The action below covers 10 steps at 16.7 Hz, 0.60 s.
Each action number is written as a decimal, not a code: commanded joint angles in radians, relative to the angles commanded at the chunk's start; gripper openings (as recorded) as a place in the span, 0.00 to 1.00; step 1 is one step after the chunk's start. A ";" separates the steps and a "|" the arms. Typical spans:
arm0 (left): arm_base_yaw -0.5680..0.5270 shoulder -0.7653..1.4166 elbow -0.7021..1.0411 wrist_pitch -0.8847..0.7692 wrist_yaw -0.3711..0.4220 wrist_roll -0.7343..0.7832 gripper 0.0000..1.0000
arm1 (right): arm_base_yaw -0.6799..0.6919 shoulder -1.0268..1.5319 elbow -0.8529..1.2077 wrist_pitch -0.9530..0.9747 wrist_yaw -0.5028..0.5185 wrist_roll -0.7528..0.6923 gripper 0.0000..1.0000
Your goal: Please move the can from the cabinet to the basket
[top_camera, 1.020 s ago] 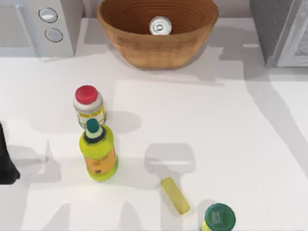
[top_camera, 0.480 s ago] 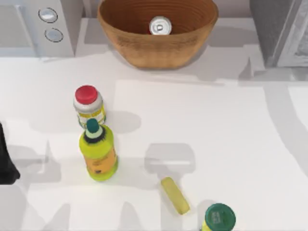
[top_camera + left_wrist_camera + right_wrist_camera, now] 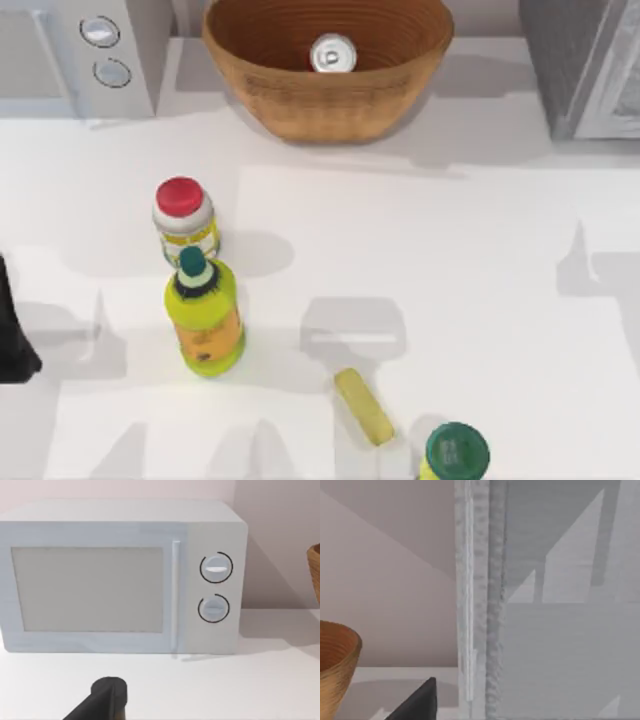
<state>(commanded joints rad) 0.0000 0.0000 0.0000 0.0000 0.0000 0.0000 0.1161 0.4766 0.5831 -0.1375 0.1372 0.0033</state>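
The can, silver-topped, stands upright inside the tan wicker basket at the table's far middle. The grey cabinet with its pale door stands at the far right. In the right wrist view, the cabinet's door edge looms close, with the basket's rim off to one side and a dark part of my right gripper low in the picture. My left arm is parked at the table's left edge. Its gripper faces the white appliance.
A white appliance with two knobs sits far left. A red-capped jar and a green-capped bottle stand left of centre. A yellow oblong piece and another green-capped bottle are near the front edge.
The arm shadow at the table's right side has slid from beside the cabinet toward the near side. The can, the basket and the left arm have not moved.
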 joint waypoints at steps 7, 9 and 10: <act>0.000 0.000 0.000 0.000 0.000 0.000 1.00 | -0.100 -0.408 -0.505 0.115 -0.115 -0.003 1.00; 0.000 0.000 0.000 0.000 0.000 0.000 1.00 | -0.112 -0.461 -0.565 0.132 -0.132 -0.003 1.00; 0.000 0.000 0.000 0.000 0.000 0.000 1.00 | -0.115 -0.473 -0.579 0.136 -0.136 -0.003 1.00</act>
<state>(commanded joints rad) 0.0000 0.0000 0.0000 0.0000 0.0000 0.0000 0.0008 0.0033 0.0037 -0.0012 0.0011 0.0000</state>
